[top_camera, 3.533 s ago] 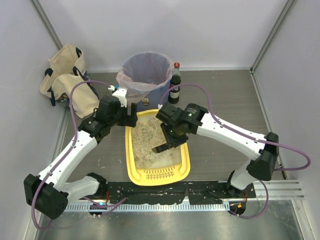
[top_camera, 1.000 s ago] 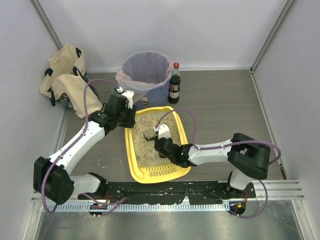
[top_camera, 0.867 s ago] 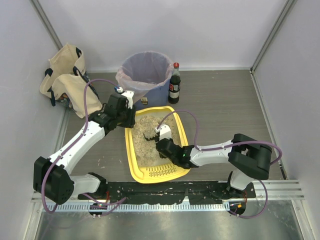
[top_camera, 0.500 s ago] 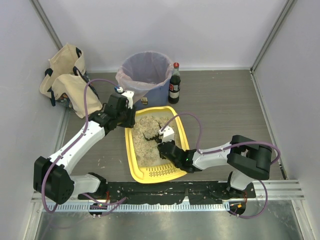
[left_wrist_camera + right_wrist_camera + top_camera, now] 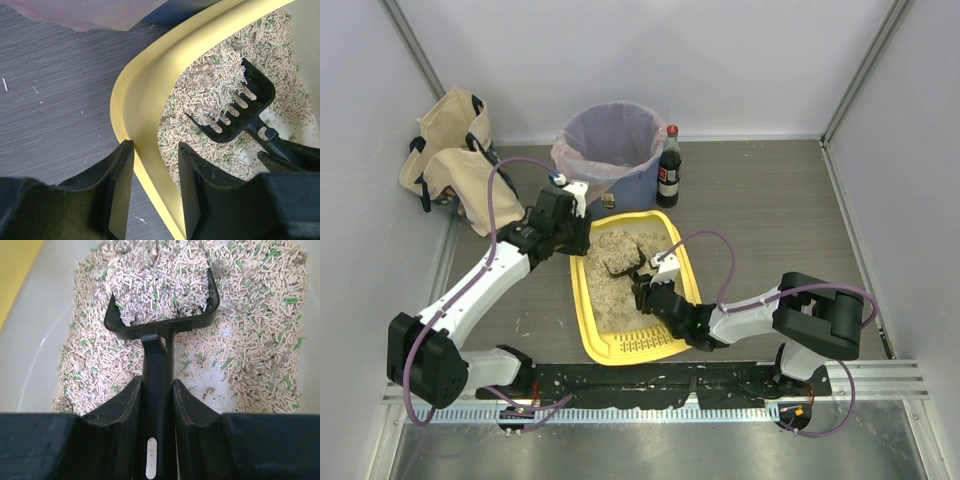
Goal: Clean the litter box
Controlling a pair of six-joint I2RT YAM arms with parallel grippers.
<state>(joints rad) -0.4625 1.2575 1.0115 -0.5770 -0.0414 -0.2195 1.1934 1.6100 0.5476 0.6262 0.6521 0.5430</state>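
Moved since earlier: the right arm, which hung high over the tray 3.5 s ago, now lies low in it. Over the last second its wrist has slid toward the right of the top view, while the left arm has kept its place.
Right gripper (image 5: 158, 390): clamped on the handle of a black slotted scoop (image 5: 165, 305), a finger pressed on each side.
Scoop load: heaped with pale pellets, its blade lying in the litter (image 5: 250, 365) at centre frame in the wrist view.
Left gripper (image 5: 152, 170): its fingers straddle the yellow rim, one outside and one inside, and seem to pinch the wall.
Litter box (image 5: 576, 300): centre of the top view, its far end just below the blue bin (image 5: 640, 185) and its grille end at the bottom.
Spill risk: the scoop looks full to its edges, so a quick lift or a tilt on the way to the bin would likely shed pellets onto the table (image 5: 770, 220).
Sifting risk: if the scoop goes up without a shake, clean pellets may be thrown away with the clumps.
Tray risk: should the left hold slip, a push from the scoop could slide the box.
Collision risk: the dark bottle (image 5: 669, 170) stands just right of the bin, near a likely path for the right arm.
Writing: the bottle has a label band too small to read. The tote bag (image 5: 445, 150) at upper left shows no print, and no brand is visible on the scoop or tray.
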